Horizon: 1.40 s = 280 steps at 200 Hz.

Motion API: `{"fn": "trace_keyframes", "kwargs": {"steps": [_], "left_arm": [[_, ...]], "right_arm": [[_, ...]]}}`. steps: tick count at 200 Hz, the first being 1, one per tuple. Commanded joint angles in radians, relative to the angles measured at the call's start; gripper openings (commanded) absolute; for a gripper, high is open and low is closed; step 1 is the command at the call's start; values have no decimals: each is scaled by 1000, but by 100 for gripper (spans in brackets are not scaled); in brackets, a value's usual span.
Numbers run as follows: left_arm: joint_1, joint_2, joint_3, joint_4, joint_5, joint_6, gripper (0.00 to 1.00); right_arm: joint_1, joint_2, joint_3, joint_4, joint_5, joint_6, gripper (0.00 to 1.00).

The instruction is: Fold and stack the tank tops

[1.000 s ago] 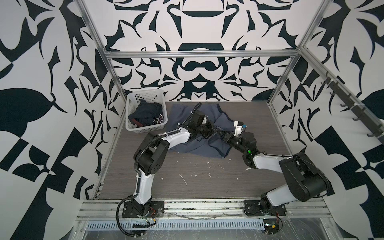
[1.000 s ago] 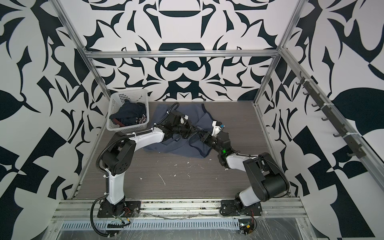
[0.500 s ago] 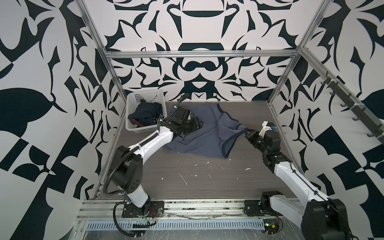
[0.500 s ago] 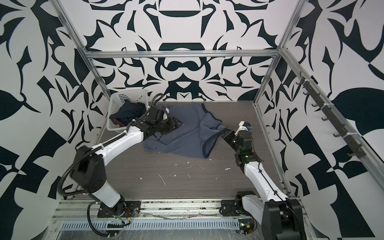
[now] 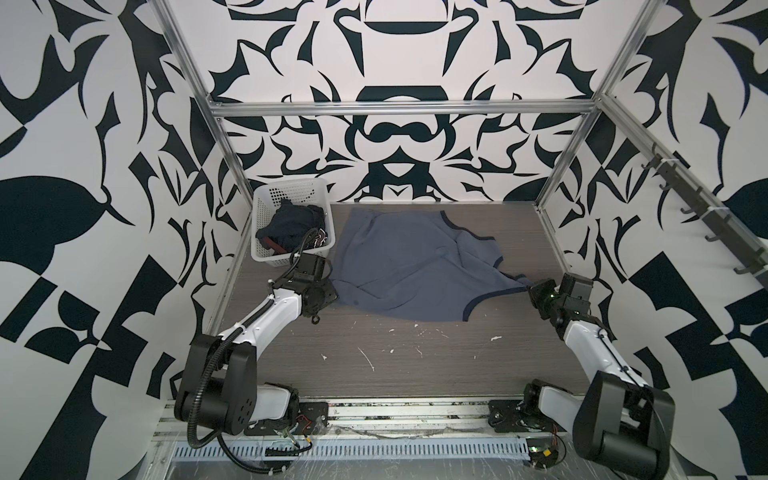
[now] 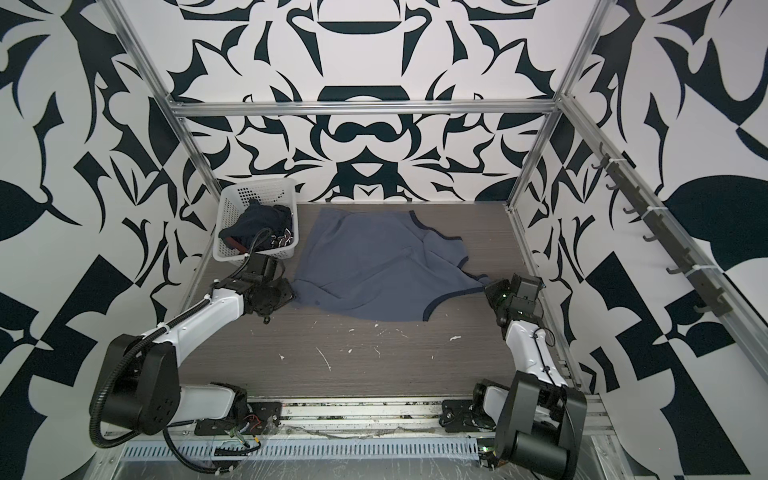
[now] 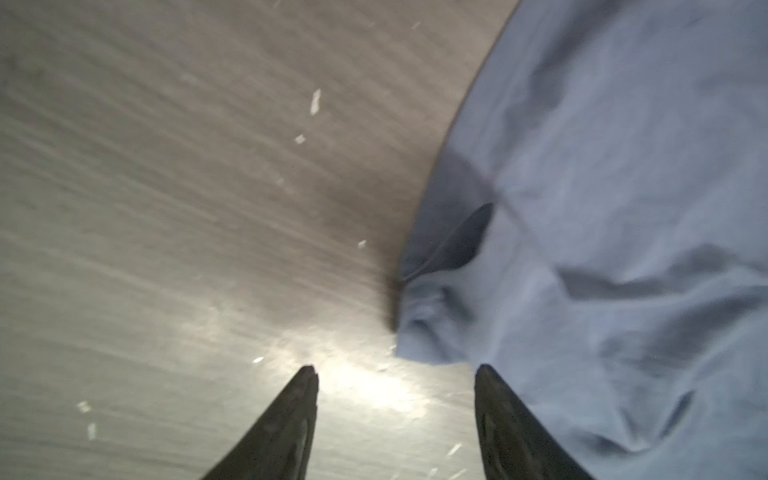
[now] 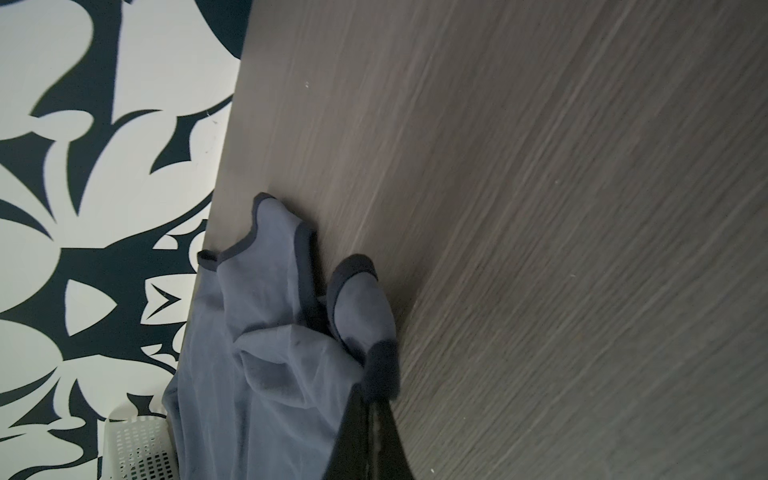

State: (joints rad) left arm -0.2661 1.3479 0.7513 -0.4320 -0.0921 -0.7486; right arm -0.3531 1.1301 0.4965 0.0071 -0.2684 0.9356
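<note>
Grey wood-grain desk (image 5: 415, 365). Left end effector (image 7: 395, 370) half open, empty, just beside slate-blue tank top (image 5: 407, 266) spread on desk. Right end effector (image 8: 372, 401) pinching its navy-trimmed strap. Crumpled navy tank top (image 5: 291, 224) in white perforated plastic basket (image 5: 266, 203).

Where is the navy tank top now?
The navy tank top lies crumpled inside the white basket, far left in both top views, beside the slate-blue top.

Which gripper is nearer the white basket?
Left. The left gripper hangs open just in front of the basket; the right gripper is across the table, shut on the slate-blue top.
</note>
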Motion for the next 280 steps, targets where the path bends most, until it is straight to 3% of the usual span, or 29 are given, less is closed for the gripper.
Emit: {"fn": "trace_keyframes", "kwargs": {"steps": [1,48,78,100,112,128,133,138,164,224,280], "left_arm": [[2,-8,-32,15,37,-17,62],[3,76,-60,170,136,27,52],[4,136,-37,234,134,59,47],[8,179,-8,248,121,77,39],[12,186,1,248,120,84,32],[12,162,-8,265,120,93,22],[12,152,-13,268,119,96,20],[11,140,-17,271,116,98,18],[12,79,-53,297,115,107,10],[10,-17,-114,343,131,122,4],[10,-38,-128,368,146,131,1]], "right_arm": [[-4,16,3,15,-23,-14,0],[-20,45,64,-92,27,-101,0],[-27,93,96,-112,9,-127,0],[-30,122,114,-122,-5,-149,0],[-30,128,139,-166,-3,-179,12],[-30,114,157,-225,16,-219,67],[-30,108,165,-243,19,-230,81],[-30,102,171,-262,18,-239,87],[29,74,187,-331,4,-289,87],[518,81,174,-442,62,-254,75],[651,131,109,-387,21,-218,63]]}}
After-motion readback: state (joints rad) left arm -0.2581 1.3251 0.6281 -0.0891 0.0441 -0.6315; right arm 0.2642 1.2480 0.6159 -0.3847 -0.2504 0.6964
